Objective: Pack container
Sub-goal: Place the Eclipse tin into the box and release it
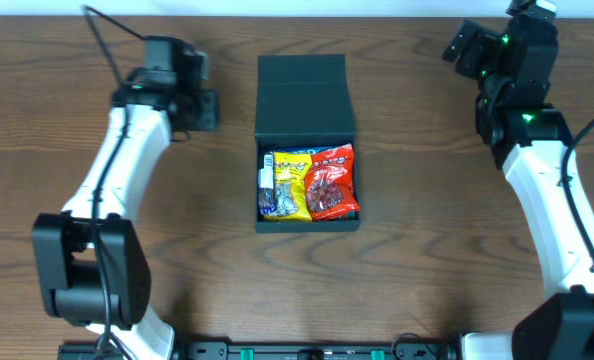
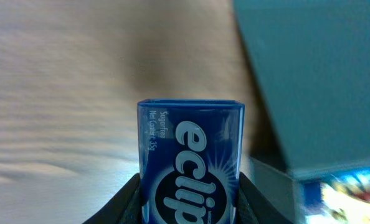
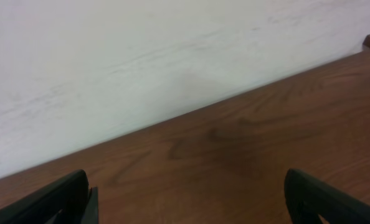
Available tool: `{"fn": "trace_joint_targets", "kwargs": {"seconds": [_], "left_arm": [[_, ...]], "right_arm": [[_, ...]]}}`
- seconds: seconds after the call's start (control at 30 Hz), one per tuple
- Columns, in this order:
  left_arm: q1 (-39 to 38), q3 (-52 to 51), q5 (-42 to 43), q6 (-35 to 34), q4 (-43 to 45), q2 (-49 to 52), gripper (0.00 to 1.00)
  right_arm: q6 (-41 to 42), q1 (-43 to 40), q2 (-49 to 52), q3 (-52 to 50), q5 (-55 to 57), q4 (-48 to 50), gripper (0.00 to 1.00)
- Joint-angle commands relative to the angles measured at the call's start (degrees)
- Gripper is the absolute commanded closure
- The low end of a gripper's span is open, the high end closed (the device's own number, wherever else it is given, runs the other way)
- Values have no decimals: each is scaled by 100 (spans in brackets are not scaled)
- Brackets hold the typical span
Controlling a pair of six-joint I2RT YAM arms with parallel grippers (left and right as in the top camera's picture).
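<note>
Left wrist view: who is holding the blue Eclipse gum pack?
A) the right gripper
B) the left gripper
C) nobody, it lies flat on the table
B: the blue rectangular Eclipse gum pack stands clamped between the left gripper's two dark fingers.

Robot lab bench, wood-grain table (image 1: 407, 280), white left arm (image 1: 117, 165) and right arm (image 1: 542, 185) at its edge, bare white wall (image 3: 141, 50)

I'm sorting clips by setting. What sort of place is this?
Probably a robotics lab bench: wood-grain table by a plain white wall, left arm and right arm mounted at it, container of snack packets staged centrally.
</note>
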Motion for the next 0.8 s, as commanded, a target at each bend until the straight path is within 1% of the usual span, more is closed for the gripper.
{"fn": "trace_joint_targets", "kwargs": {"seconds": [0.0, 0.07, 0.27, 0.33, 0.43, 0.53, 0.67, 0.7, 0.73, 0.77], "left_arm": [[-501, 96, 26, -535, -321, -48, 82], [-879, 96, 24, -560, -577, -50, 84], [-1698, 96, 26, -831, -1176, -52, 84], [-1932, 96, 111, -944, -1241, -52, 84], [-2284, 96, 479, -1005, -1261, -52, 83], [-2549, 96, 476, -1237, -1370, -52, 83], [-2778, 96, 474, -1329, -1425, -52, 82], [-2835, 96, 472, -1329, -1425, -52, 73], [-2881, 96, 466, -1327, -1421, -52, 39], [-2894, 96, 455, -1329, -1412, -52, 30]], "right_arm": [[55, -94, -9, 17, 74, -9, 1], [55, -114, -9, 20, 74, -11, 1], [55, -122, -9, 20, 74, -13, 1], [55, -122, -9, 20, 74, -11, 1], [55, -122, -9, 20, 72, -22, 1], [55, -122, -9, 17, 72, -33, 1], [55, -122, -9, 17, 72, -31, 1], [55, -122, -9, 17, 70, -33, 1], [55, -122, -9, 17, 61, -33, 1], [55, -122, -9, 17, 33, -33, 1]]}}
